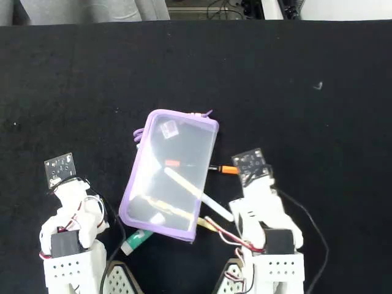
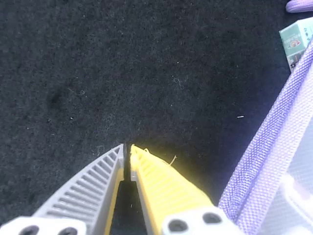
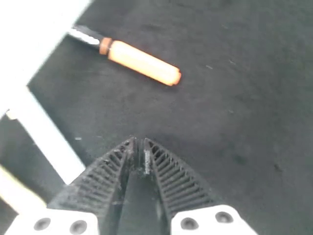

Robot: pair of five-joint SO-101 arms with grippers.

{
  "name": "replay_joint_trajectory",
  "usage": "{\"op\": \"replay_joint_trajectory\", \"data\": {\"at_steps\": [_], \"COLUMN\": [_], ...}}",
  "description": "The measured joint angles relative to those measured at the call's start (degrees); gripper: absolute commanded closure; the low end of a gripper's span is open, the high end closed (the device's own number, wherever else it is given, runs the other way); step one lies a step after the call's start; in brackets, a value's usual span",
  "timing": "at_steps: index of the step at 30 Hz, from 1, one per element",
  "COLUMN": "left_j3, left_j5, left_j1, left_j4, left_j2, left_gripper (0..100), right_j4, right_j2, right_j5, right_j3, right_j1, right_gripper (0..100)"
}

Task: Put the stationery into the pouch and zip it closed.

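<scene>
Black cloth table. Clear pouch with purple trim lies tilted at centre, between the two arms.

- White pen runs from the pouch panel out past its edge toward the right arm. Orange-capped pen pokes out on the same side. Yellow item sticks out at the near corner; green-and-white item shows from under the near edge. Whether any of them sits inside or just under the clear panel: cannot tell.
- Left gripper: fingers pressed together, holding nothing, low over bare cloth just beside the purple trim.
- Right gripper: fingers also pressed together and empty, near the orange-capped pen, not touching it.

Judgement: packing is partial at best. Five pieces protrude, counting a small teal-and-white box at the left edge, so the zip cannot run yet. Left to do: push each fully in, then close the zip.
</scene>
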Motion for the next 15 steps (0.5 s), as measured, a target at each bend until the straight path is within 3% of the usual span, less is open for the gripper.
{"op": "replay_joint_trajectory", "data": {"at_steps": [5,9,12,15], "left_j3": [0.00,0.00,0.00,0.00], "left_j5": [0.00,0.00,0.00,0.00], "left_j1": [0.00,0.00,0.00,0.00], "left_j4": [0.00,0.00,0.00,0.00], "left_j2": [0.00,0.00,0.00,0.00], "left_gripper": [97,97,97,97], "right_j4": [-0.35,-8.70,-15.74,-15.21], "right_j2": [0.09,0.44,0.53,0.53], "right_j5": [0.00,0.00,0.00,-0.09], "right_j3": [0.00,0.00,-2.20,-7.82], "right_j1": [-4.04,-2.20,-1.93,-2.02], "right_gripper": [98.0,96.6,84.8,77.5]}}
